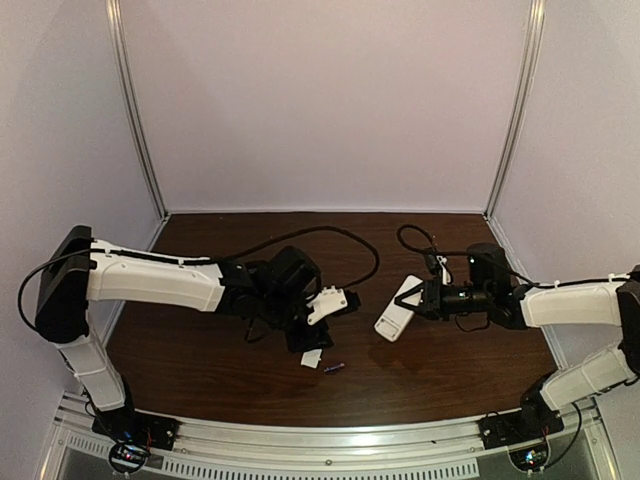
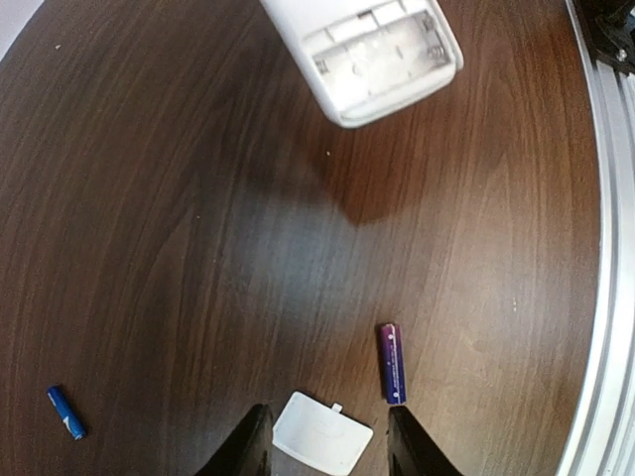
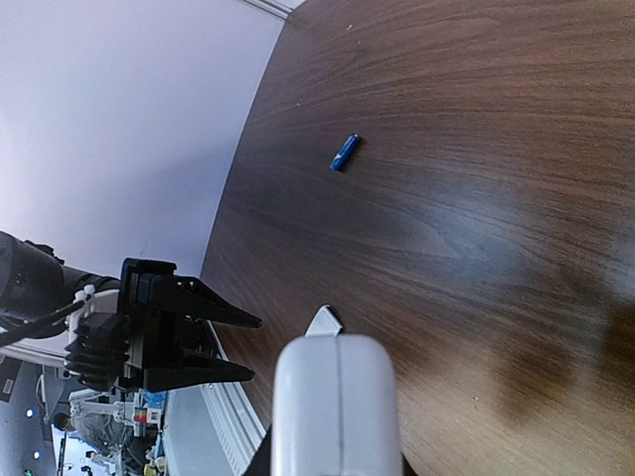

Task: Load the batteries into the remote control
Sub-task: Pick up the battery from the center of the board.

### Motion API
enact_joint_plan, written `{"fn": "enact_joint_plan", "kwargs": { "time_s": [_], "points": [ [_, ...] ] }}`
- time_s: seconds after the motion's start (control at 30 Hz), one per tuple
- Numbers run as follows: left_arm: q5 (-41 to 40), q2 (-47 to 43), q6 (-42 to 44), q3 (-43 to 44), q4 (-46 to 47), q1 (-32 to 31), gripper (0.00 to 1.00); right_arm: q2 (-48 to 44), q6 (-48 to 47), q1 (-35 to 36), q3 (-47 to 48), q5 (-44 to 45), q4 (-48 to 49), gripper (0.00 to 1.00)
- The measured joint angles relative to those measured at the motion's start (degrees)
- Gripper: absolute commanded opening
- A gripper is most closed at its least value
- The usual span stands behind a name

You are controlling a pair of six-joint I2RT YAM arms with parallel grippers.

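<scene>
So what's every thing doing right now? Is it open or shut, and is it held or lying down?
remote control: held off the table, battery slot open and empty.
batteries: both out of the remote, lying loose on the table.
cover: off the remote, lying flat on the table.
left gripper: open, holding nothing.
right gripper: shut on the remote control.

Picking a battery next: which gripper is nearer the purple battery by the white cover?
Left. The left gripper is open right beside the battery, over the cover; the right gripper is farther off, holding the remote control.
</scene>
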Motion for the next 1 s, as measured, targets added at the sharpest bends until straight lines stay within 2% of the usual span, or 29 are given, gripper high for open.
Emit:
{"fn": "enact_joint_plan", "kwargs": {
  "time_s": [0.33,0.47,0.57,0.8,1.0],
  "points": [
    [0.4,8.8,4.0,5.6,-6.4,-2.6,0.43,-1.8,-2.8,-3.6,0.0,-3.5,-7.7,0.0],
    [-1.3,9.2,2.7,6.3,-7.7,-2.0,0.49,-1.8,-3.6,-4.1,0.0,-4.3,-8.9,0.0],
    [-2.0,8.7,-0.6,6.9,-7.5,2.5,0.51,-1.8,-3.9,-4.4,0.0,-4.8,-9.0,0.0],
    [-6.2,8.3,-8.1,13.0,-7.8,19.4,0.51,-1.8,-4.1,-4.8,0.0,-5.2,-9.0,0.0],
    [-8.4,11.3,-9.4,19.4,-9.1,22.6,0.53,-1.8,-4.1,-4.8,0.0,-5.6,-9.0,0.0]
  ]
}}
